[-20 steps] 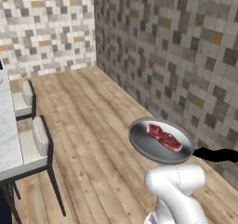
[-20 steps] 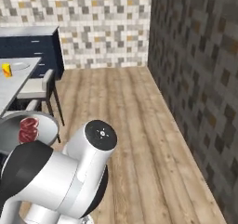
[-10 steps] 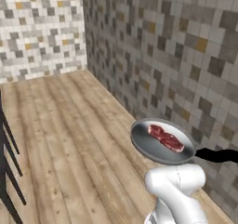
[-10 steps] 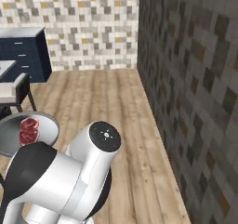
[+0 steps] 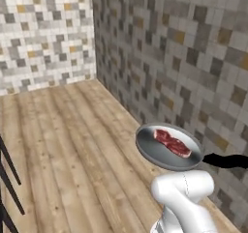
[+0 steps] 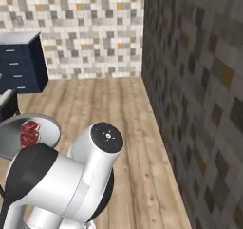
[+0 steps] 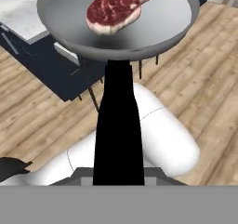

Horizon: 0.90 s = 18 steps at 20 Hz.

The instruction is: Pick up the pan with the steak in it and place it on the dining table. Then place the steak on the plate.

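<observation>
One pan (image 7: 116, 30), one steak (image 7: 114, 7) and one gripper are present. The gripper itself is hard to make out in the hand view: its fingertips lie at the bottom edge, hidden behind the pan's long black handle (image 7: 116, 130), which runs from 6 o'clock up to the bowl at 12 o'clock. The jaws are fully closed on this handle, and the pan is carried in the air above the wooden floor (image 5: 72, 145).

The pan is a round, shallow, grey metal dish with a smooth, dull sheen. In the left base view it (image 5: 167, 147) hangs at about 4 o'clock, just above the white arm (image 5: 184, 198), with the handle's end (image 5: 225, 160) pointing toward 3 o'clock and cut off by the frame edge. In the right base view the pan (image 6: 45, 128) sits at 9 o'clock, its near and left parts hidden by the arm and the frame.

The steak, a flat red slab with pale marbling, lies inside the pan, toward the far side of the bowl in the hand view, where its top is cropped. It (image 5: 172, 142) rests near the pan's centre in the left base view.

Beyond the pan, the hand view shows a corner of a white marble top (image 7: 21, 14) on a dark navy base at 10 o'clock, cut off by the frame. Farther off, one dark navy cabinet (image 6: 21, 64) stands against the mosaic-tiled wall (image 6: 85, 23).
</observation>
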### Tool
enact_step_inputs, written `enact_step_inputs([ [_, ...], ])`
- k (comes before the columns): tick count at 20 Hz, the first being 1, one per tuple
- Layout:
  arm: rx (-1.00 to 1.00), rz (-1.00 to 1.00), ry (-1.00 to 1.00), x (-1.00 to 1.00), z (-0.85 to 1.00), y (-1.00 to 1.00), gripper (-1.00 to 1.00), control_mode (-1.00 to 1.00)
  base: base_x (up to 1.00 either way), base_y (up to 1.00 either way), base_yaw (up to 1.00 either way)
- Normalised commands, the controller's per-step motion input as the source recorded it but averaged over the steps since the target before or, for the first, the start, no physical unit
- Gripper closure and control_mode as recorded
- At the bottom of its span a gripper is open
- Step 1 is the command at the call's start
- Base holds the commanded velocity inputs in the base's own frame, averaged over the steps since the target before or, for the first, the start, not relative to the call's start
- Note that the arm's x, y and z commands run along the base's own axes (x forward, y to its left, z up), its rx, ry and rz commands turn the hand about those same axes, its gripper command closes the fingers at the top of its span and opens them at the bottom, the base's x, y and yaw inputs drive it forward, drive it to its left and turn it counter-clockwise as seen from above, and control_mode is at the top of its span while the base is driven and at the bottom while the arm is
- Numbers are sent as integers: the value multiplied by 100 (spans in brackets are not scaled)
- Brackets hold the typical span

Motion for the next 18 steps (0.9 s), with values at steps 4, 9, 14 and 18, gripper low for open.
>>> enact_step_inputs([
  [4,0,0,0,0,0,0,100,100,100,0,0],
  [9,0,0,0,0,0,0,100,100,100,0,0],
  [14,0,0,0,0,0,0,100,100,100,3,0],
  [18,0,0,0,0,0,0,100,100,100,6,1],
])
